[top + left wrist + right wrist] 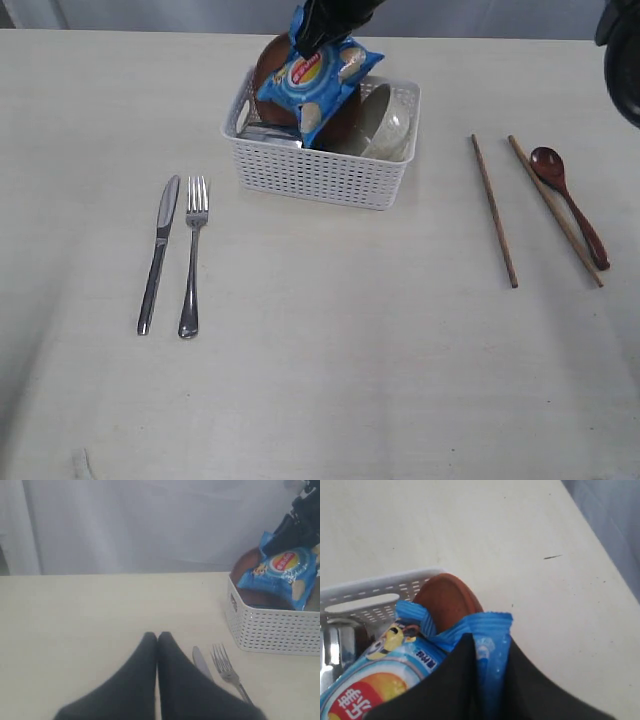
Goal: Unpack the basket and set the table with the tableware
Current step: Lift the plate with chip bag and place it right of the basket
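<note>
Table (330, 350): pale cream, faint grain. Basket (320, 175): white, perforated grid. Chip bag (312, 85): blue, yellow-and-red logo. Plate (268, 62): brown. Bowl (390, 125): pale cream. Knife (158, 250), fork (192, 255), 8 o'clock of basket — silver steel. Chopsticks (494, 210), 3 o'clock — brown; spoon (574, 210), reddish-brown.

Setting. A large tabletop (330, 400) of pale cream, faintly wood-grained, fills nearly the whole exterior view. Beyond its far edge runs a narrow band of grey-blue backdrop (150, 14). In the left wrist view a pale grey-white curtain (150, 525) hangs behind the tabletop's edge in soft vertical folds (30, 530). Lighting is even and diffuse. A broad, faint shadow (30, 340) lies toward the near left corner. The right wrist view shows a small dark mark (552, 557) on the surface.
</note>
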You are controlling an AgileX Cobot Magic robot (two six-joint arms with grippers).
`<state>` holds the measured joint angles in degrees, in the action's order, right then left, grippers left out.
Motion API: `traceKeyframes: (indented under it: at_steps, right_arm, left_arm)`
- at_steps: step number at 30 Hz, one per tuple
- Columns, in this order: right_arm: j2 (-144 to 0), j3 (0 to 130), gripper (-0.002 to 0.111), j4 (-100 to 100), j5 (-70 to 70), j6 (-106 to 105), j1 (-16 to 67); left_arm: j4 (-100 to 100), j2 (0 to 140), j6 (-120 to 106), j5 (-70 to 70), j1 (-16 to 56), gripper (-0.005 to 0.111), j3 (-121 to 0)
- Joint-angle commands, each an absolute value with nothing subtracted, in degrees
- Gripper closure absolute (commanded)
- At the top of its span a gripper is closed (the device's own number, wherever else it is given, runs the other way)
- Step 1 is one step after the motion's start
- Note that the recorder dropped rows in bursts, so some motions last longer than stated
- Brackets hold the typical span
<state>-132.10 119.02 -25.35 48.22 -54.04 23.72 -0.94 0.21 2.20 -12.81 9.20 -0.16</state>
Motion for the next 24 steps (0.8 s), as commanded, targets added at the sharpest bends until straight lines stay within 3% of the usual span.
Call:
traceKeyframes:
  at_steps: [1, 10, 16, 19, 24]
  right_arm:
    - [-127.62, 119.21, 0.108, -25.85, 45.96, -54.43, 23.45]
    - [-122.65, 119.21, 0.108, -25.13, 45.25, -49.33, 17.81]
    - [-122.95, 119.21, 0.108, -33.59, 46.27, -45.67, 3.79]
    - [-127.57, 119.21, 0.108, -49.69, 51.22, -45.83, -9.04]
    - [-136.31, 119.21, 0.108, -54.30, 53.39, -44.32, -17.24]
  left_arm:
    - [-1.11, 0.00, 2.18, -12.20, 9.26, 0.107, 0.00]
    - [-1.11, 0.00, 2.18, -12.20, 9.26, 0.107, 0.00]
    - [-1.11, 0.00, 2.18, -12.20, 9.26, 0.107, 0.00]
    - [-1.11, 0.00, 2.18, -12.20, 9.26, 0.107, 0.00]
    - [-1.11, 0.00, 2.18, -12.20, 9.26, 0.107, 0.00]
